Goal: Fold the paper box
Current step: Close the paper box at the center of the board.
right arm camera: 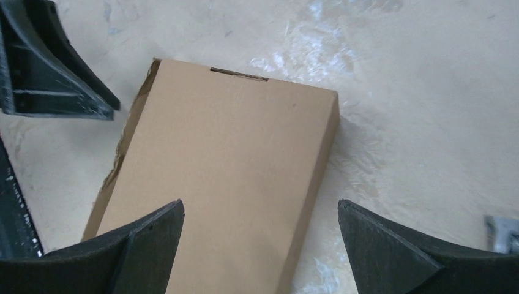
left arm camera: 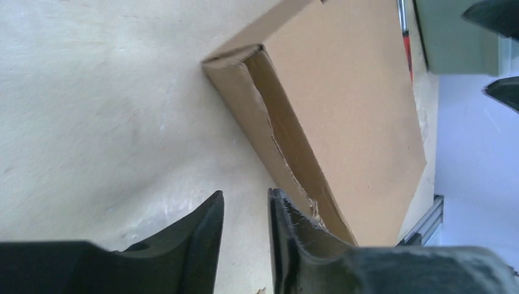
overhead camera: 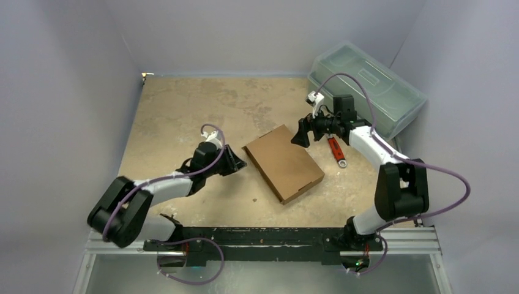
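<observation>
The paper box (overhead camera: 284, 164) is plain brown cardboard, folded shut into a shallow box that lies flat at the middle of the table. It also shows in the left wrist view (left arm camera: 349, 104) and the right wrist view (right arm camera: 232, 165). Its left side wall (left arm camera: 275, 128) has a ragged gap along the seam. My left gripper (overhead camera: 240, 164) is low beside the box's left corner, its jaws a narrow gap apart and holding nothing (left arm camera: 245, 193). My right gripper (overhead camera: 300, 136) hovers above the box's far end, wide open and empty (right arm camera: 260, 205).
A translucent grey-green plastic toolbox (overhead camera: 367, 89) stands at the back right. A red-handled tool (overhead camera: 335, 151) lies on the table between it and the box, under my right arm. Walls close in the table on the left, back and right.
</observation>
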`<state>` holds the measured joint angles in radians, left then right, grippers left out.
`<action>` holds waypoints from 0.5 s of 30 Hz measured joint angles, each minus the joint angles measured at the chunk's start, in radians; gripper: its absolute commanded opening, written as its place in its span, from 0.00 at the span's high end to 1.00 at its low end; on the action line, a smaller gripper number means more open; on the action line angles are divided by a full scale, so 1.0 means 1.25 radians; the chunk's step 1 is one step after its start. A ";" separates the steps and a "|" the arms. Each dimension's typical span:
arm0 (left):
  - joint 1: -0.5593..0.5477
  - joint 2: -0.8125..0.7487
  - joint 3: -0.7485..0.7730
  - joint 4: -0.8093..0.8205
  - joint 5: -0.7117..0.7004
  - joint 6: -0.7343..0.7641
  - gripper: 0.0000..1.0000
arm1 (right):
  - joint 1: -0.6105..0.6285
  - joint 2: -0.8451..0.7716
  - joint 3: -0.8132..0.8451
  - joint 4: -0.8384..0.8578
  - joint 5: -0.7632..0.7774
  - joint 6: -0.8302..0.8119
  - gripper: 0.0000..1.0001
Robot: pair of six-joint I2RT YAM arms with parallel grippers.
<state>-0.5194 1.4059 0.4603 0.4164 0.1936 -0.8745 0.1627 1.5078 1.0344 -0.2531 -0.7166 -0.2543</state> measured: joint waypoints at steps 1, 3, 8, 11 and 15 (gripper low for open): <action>0.000 -0.039 -0.018 -0.032 -0.013 0.001 0.51 | 0.007 0.018 0.007 -0.002 -0.006 0.000 0.01; 0.002 -0.119 -0.033 -0.089 -0.046 0.002 0.37 | 0.026 0.068 0.034 -0.003 -0.006 0.003 0.01; 0.012 -0.317 -0.036 -0.133 -0.130 0.003 0.25 | 0.061 0.187 0.084 0.025 0.010 0.048 0.06; 0.045 -0.305 -0.047 -0.105 -0.130 -0.004 0.25 | 0.062 0.213 0.091 0.034 0.023 0.081 0.10; 0.079 -0.169 -0.053 -0.046 -0.095 -0.020 0.25 | 0.061 0.241 0.127 0.041 0.021 0.120 0.15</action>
<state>-0.4210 1.1942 0.3939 0.3592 0.0746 -0.8989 0.2390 1.8091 1.1931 -0.2016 -0.6903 -0.1047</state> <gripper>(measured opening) 0.752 0.885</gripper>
